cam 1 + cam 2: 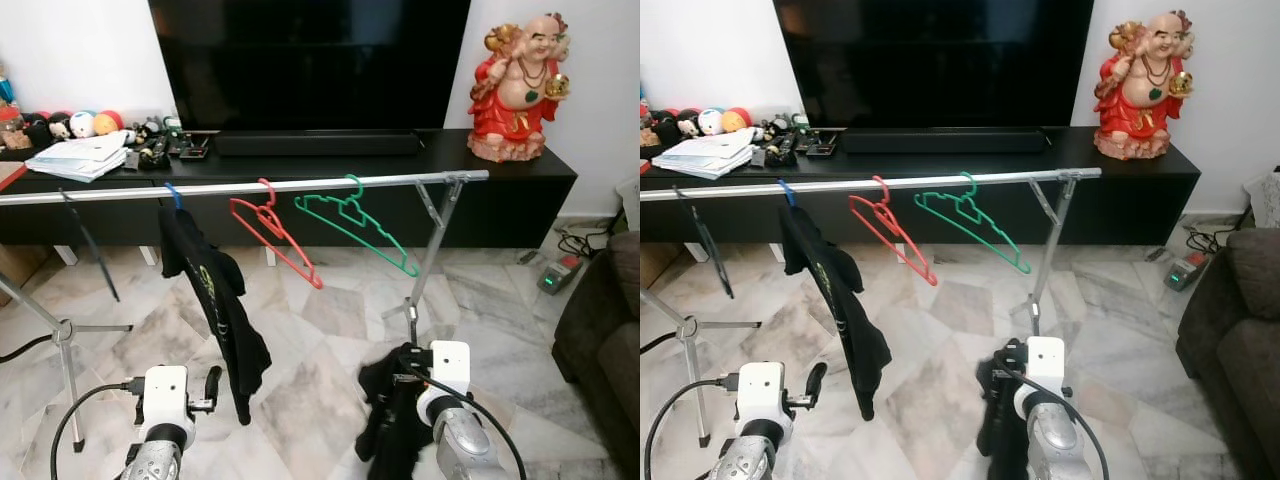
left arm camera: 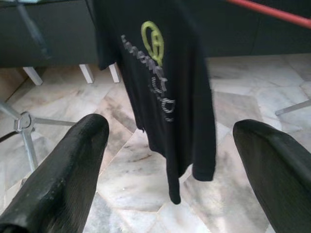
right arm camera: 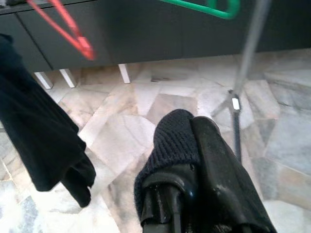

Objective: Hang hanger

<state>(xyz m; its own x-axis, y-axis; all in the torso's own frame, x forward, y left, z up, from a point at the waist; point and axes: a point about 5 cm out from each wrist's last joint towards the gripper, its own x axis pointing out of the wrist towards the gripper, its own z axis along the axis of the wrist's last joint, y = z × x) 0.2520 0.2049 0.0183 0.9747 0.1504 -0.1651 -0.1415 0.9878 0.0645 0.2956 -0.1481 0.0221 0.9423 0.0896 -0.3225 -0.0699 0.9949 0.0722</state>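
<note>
We have a dark knitted garment (image 3: 172,141) pinched between the fingers of the right gripper (image 1: 400,385), low in the lower right of the left eye view, the cloth drooping below it toward the marble floor (image 1: 320,330). Whether a hanger sits inside that bundle we cannot tell; the fold hides it.

The rail (image 1: 300,186) crosses the upper middle of the frame, left edge to right of centre. Free spans lie between the green hanger (image 1: 352,222) and the rail's right upright (image 1: 432,245), and between the red hanger (image 1: 272,232) and the black T-shirt (image 1: 205,295).

Our judgement: the load needs lifting well up and forward before anything can hook on. We would raise it clear of the floor first, aim for the span right of the green hanger, come over the rail from above, and let go only once the weight hangs on the bar. Risk: the trailing cloth snagging the upright or swinging the green hanger.

The left gripper (image 1: 212,385) sits in the lower left, fingers spread wide, holding nothing, pointed at the T-shirt's yellow-green print.

Count:
- hangers bare on rail: three, one red, one green, one black
- blue hook (image 1: 174,195) carrying the T-shirt: one
- garments: two, one hung, one held
- rails: one
- grippers: two
</note>
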